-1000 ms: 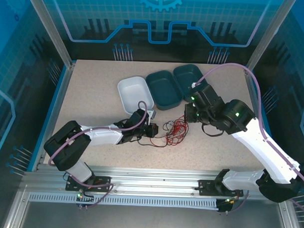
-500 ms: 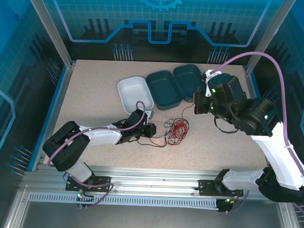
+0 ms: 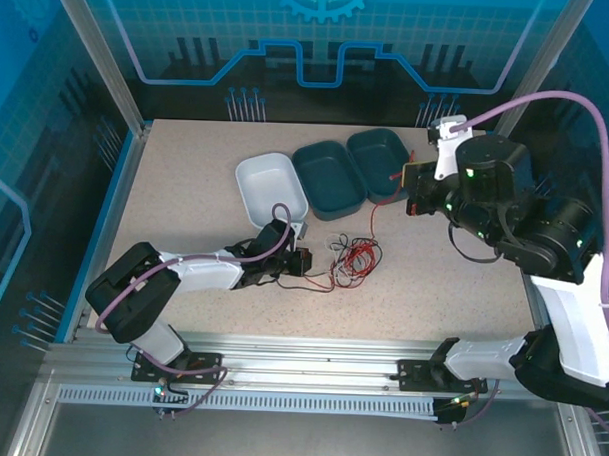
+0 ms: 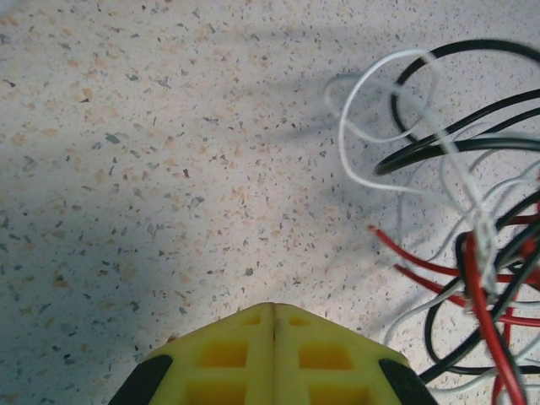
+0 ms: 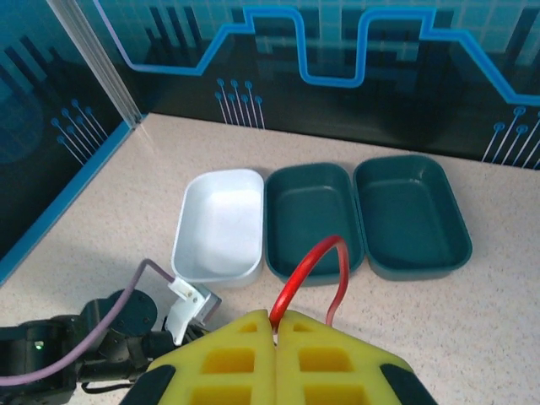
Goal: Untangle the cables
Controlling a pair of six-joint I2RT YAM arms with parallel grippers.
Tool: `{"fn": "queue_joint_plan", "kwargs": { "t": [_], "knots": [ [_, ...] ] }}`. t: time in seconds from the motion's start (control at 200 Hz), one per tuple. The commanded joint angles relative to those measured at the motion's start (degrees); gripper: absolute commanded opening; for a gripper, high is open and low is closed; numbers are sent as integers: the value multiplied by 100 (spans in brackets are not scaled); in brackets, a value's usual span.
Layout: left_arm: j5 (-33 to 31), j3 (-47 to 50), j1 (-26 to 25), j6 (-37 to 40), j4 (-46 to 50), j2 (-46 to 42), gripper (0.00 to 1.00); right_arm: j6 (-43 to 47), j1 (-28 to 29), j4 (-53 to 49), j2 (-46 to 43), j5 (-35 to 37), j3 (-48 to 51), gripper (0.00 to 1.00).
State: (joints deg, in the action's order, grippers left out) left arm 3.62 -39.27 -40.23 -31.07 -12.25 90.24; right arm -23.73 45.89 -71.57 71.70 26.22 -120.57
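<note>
Your right gripper (image 5: 274, 325) is pinching the thin red wire (image 5: 308, 261). Your left gripper (image 4: 274, 312) is pressing its pads together, and thin black and white wires (image 4: 485, 240) are lying at its right.

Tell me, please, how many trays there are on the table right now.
3, side by side in a row at the far side: a white tray on the left, a teal tray in the middle, and a second teal tray on the right. None appears hidden.

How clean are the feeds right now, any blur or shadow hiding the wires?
Left wrist: tabletop sharp, soft shadow lower left; white cable goes faint at its upper loop. Right wrist: red cable blurs near the pads, trays crisp. Top external: cable tangle too fine to separate strands.
</note>
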Motion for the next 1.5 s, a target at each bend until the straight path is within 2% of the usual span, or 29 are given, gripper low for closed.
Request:
{"fn": "queue_joint_plan", "kwargs": {
  "t": [0.0,0.37,0.585,0.871,0.971,1.151,1.326,1.416,1.491],
  "knots": [
    [-142,112,48,87,113,-162,0,260,-56,70,-2,131,-386,2],
    [-138,191,89,66,100,-172,0,489,-54,424,-7,86,-797,0],
    [-142,194,94,62,108,-147,0,724,-59,476,253,-86,-1549,0],
    [-9,150,118,13,30,-111,0,686,-58,629,292,-296,-1417,0],
    [208,73,112,-9,-1,-223,10,612,-55,565,293,-362,-1187,0],
    [699,-33,117,132,-142,-781,45,503,-54,280,431,-337,-988,0],
    [1260,38,60,796,-705,-1366,50,465,-59,227,533,-469,-928,0],
    [1610,-21,-82,1248,-975,-1482,58,461,-56,257,549,-568,-933,0],
    [1645,-212,-319,1650,-999,-1387,63,428,-55,286,547,-634,-924,0]
  ]
}}
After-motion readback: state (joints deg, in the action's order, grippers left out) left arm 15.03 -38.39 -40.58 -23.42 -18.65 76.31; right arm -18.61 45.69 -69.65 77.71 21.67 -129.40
